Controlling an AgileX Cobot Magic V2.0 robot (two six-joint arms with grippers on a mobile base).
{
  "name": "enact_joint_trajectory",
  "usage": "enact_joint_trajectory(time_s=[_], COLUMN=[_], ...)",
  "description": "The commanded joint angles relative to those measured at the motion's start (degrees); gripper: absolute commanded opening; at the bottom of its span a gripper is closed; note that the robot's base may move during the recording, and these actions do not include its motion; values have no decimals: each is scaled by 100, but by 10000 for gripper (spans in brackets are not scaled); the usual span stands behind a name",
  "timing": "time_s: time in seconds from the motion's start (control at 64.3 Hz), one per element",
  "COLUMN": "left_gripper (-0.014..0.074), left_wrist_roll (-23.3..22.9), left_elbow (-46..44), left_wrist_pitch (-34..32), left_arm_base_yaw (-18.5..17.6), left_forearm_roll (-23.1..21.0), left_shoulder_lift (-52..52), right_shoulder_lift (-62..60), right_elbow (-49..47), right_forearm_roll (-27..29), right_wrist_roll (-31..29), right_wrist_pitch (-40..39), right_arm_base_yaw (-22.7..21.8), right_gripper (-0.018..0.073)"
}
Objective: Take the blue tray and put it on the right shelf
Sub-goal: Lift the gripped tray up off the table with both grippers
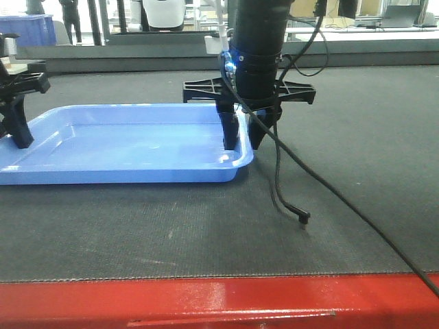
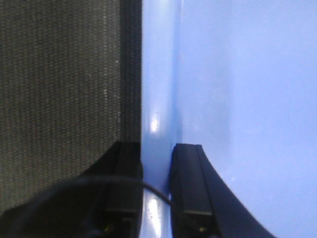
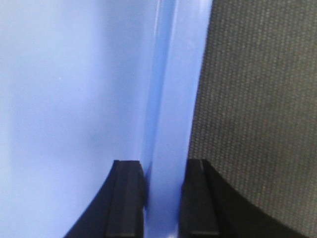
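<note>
The blue tray point(image 1: 137, 140) lies flat on the dark mat, light blue and glossy. My left gripper point(image 1: 20, 140) stands at its left end. The left wrist view shows the left gripper point(image 2: 157, 147) with one finger outside on the mat and one inside the blue tray point(image 2: 247, 99), pressed against the rim. My right gripper point(image 1: 243, 140) straddles the tray's right rim. In the right wrist view the right gripper point(image 3: 161, 163) has both fingers tight against the rim of the blue tray point(image 3: 74, 99). The right shelf is out of view.
A black cable with a loose plug point(image 1: 302, 219) trails from the right arm onto the mat point(image 1: 343, 137). The table's red front edge point(image 1: 219, 301) runs along the bottom. A darker blue bin point(image 1: 31, 27) stands far back on the left.
</note>
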Motion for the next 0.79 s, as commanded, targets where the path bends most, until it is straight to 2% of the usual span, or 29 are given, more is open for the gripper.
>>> enact_joint_trajectory(time_s=[0.0, 0.28, 0.389, 0.653, 0.778], left_gripper=[-41, -41, -41, -41, -41], left_wrist_roll=[23, 13, -168, -782, -1039], left_elbow=[-323, -647, -647, -647, -647], left_wrist_pitch=[294, 652, 856, 1558, 1741], left_arm_base_yaw=[-39, -94, -233, -1008, -1313], left_forearm_roll=[-121, -109, -59, 501, 545], left_shoulder_lift=[-357, -1230, -1658, -2314, -2584], right_shoulder_lift=[-465, -1368, -1798, -2730, -3275], right_elbow=[-135, -135, -123, -12, 325], right_forearm_roll=[-105, -445, -681, -849, -851], right_wrist_roll=[-84, -100, -137, -514, -575], right_wrist_pitch=[161, 397, 668, 1253, 1273], right_arm_base_yaw=[-26, -26, -26, -26, -26], right_gripper=[57, 57, 57, 57, 57])
